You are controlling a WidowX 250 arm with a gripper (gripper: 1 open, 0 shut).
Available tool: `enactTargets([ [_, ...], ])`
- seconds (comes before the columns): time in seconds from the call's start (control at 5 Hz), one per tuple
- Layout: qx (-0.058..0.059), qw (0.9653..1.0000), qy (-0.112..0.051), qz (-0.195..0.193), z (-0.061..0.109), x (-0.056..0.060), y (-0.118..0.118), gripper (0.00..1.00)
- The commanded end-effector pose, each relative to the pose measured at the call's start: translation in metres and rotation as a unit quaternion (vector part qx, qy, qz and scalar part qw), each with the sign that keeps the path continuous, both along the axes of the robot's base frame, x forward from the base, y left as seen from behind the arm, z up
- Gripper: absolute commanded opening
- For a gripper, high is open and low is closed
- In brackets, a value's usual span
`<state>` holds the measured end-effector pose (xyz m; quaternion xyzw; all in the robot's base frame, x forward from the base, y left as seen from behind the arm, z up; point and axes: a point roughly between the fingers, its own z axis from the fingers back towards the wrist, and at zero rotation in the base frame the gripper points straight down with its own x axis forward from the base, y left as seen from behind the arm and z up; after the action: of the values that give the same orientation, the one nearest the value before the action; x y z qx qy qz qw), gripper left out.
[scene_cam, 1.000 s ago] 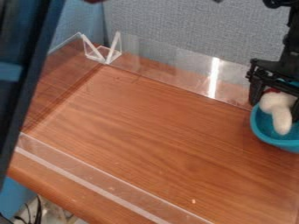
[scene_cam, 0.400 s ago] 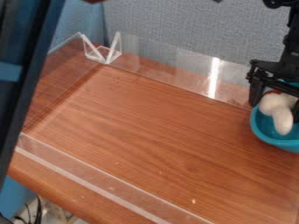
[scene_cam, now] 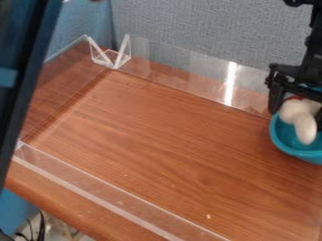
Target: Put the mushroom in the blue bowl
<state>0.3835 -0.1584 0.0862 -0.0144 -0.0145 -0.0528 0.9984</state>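
My gripper (scene_cam: 297, 92) hangs open over the mushroom (scene_cam: 299, 117) lying in the blue bowl (scene_cam: 292, 143); I should lift straight up.

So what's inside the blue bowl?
The white mushroom sits in the blue bowl, right under the open gripper. The bowl runs off the picture's edge, so its far side stays hidden.

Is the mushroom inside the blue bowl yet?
Yes, inside. The mushroom sits within the blue bowl's rim, between the open fingers.
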Motion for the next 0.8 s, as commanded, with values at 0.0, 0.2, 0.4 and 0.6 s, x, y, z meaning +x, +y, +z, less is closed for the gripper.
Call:
enactTargets([
  [0.0, -0.020, 0.9987, -0.047, 0.006, 0.0444, 0.0017, 0.0013, 1.00],
  [0.2, -0.022, 0.9986, -0.048, 0.009, 0.0470, 0.0008, 0.0014, 1.00],
  [0.4, -0.024, 0.9985, -0.049, 0.012, 0.0499, -0.0002, 0.0016, 1.00],
  [0.6, -0.025, 0.9983, -0.050, 0.015, 0.0537, -0.0014, 0.0021, 1.00],
])
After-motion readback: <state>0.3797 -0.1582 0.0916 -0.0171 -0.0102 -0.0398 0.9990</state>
